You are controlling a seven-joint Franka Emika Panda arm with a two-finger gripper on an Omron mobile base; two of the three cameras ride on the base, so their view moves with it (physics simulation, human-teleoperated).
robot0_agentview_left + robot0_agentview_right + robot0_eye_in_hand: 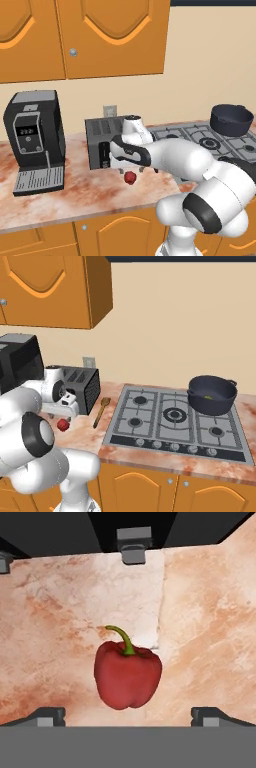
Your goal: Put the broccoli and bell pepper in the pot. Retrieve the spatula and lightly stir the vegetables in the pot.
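Black and boxy, the coffee machine [35, 132] stands at the far left of the marble counter [75, 192], with the dark toaster [102, 140] next to it. Just in front of the toaster lies the bell pepper [127, 674], red with a curled green stem, and the gripper [131, 171] hangs directly over it, jaws spread wide and holding nothing. To grasp it well, I judge the hand should drop straight down so the fingertips [47, 716] pass either side of the body, not the stem, then close gently. Further right, the spatula [101, 410] rests beside the stove [175, 416], and the pot [211, 393] sits on a back burner with something small and greenish inside. Digits show on the coffee machine's display.
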